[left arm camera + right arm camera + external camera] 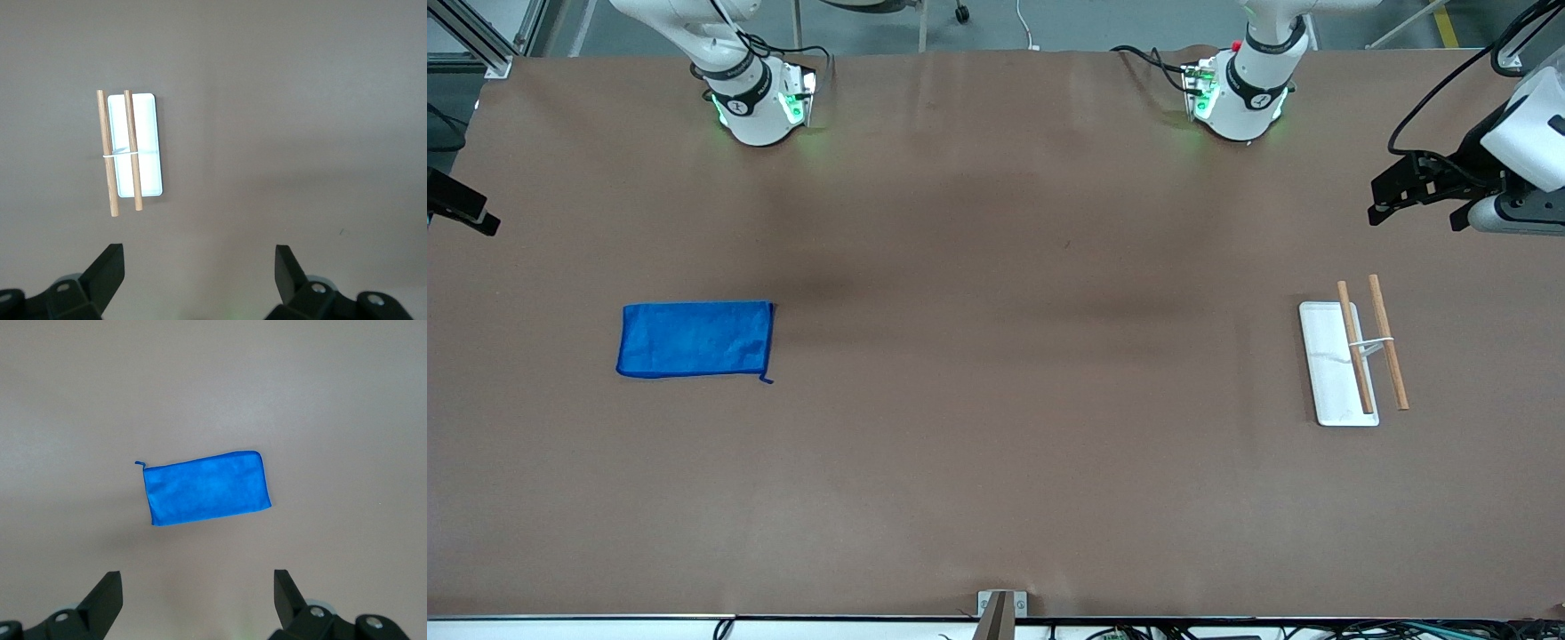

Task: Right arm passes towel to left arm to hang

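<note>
— What can you see down there?

— A brown table (280,100). A small white rack (148,147) sits on it, with a flat white base.

— And the sticks?

— Two wooden bars (132,150) lie side by side, one over the base and one just off its edge.

— Where is the left gripper (200,280)?

— High over the table, fingers (107,273) wide apart, holding nothing.

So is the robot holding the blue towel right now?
No, the towel lies flat on the table, and no gripper touches it.
</note>
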Robot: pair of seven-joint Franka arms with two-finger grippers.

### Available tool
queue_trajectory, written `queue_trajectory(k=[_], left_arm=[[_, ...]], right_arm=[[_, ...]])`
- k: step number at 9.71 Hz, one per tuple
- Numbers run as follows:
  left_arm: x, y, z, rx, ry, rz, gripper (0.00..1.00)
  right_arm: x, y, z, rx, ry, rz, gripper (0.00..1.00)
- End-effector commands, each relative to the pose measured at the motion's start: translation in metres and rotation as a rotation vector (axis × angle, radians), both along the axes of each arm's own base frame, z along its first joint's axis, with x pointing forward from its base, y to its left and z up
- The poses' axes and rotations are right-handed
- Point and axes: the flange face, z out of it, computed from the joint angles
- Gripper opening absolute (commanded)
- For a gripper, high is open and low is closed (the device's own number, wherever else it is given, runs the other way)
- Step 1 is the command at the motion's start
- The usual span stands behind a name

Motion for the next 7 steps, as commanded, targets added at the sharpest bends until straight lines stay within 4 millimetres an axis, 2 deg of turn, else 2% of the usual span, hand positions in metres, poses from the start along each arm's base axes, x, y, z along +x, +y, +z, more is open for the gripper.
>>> queue_trajectory(k=[1,5,6,7], left_arm=[[0.005,0.0,-0.015,0.011,0.02,0.005,0.99],[0.008,0.002,-0.019,0.01,0.02,0.01,0.99],[0.008,0.002,-0.019,0.009,0.019,0.01,0.99],[0.009,0.003,-0.019,0.01,0.018,0.01,0.99]], right_arm=[[-0.001,-0.003,0.004,-0.015,0.001,-0.003,1.0],[0.002,-0.004,-0.002,-0.016,0.016,0.012,1.0],[0.011,-0.002,-0.025,-0.011,0.064,0.024,1.0],[0.017,0.001,-0.06,-0.001,0.132,0.045,1.0]])
